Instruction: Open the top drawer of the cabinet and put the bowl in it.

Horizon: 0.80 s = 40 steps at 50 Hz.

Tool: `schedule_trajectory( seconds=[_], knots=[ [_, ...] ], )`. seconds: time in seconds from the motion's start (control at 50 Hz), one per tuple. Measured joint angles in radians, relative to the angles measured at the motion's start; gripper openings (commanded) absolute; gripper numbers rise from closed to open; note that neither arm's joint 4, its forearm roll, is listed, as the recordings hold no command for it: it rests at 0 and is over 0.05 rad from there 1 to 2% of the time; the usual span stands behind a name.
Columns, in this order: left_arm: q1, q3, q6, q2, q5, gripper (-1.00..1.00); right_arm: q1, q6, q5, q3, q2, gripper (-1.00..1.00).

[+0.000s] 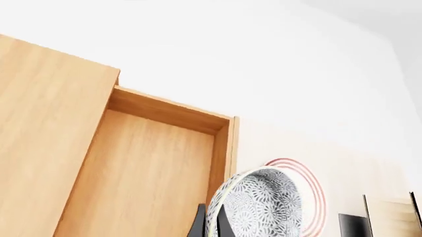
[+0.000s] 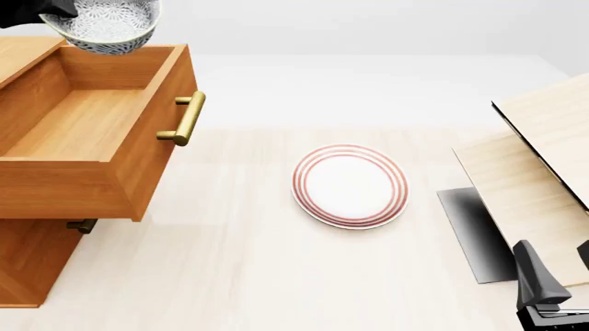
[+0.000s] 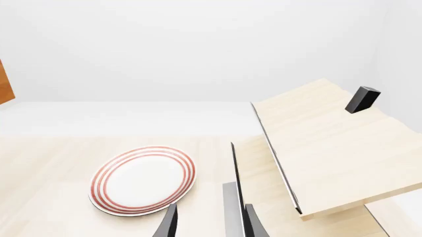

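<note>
A pale wooden table runs back to a plain white wall. In the front view the cabinet stands at the table's left edge, and its top drawer is pulled well out over the table, its brass handle facing right. The bowl hangs above the drawer's back end, tilted, clear of the drawer floor. A dark piece of the left gripper shows at the bowl's left rim; the gripper appears clamped on that rim, though little of it is in view. A red-ringed plate lies flat near the table's middle, well apart from the cabinet. A pale light-wood structure stands at the right edge, with a dark panel at its foot. The right gripper sits by the table's near right corner, its fingers apart and holding nothing.

In the left wrist view the bowl is held on its rim between the dark fingers, its patterned inside showing. The open drawer's bare floor lies beside it, and the plate shows behind it.

In the right wrist view the right gripper has its fingers spread and empty above the table. The plate lies beyond them, and the light-wood structure rises beside it, a small dark block on its top.
</note>
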Motion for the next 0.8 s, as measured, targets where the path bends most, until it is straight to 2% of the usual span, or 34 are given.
schedule_trajectory(
  seconds=[0.4,0.8],
  knots=[
    [0.097,0.119,-0.036,-0.089,-0.031,-1.0,0.0,0.0,0.0,0.0,0.0,1.0],
    [0.15,0.2,-0.043,-0.099,-0.085,-1.0,0.0,0.0,0.0,0.0,0.0,1.0]
  ],
)
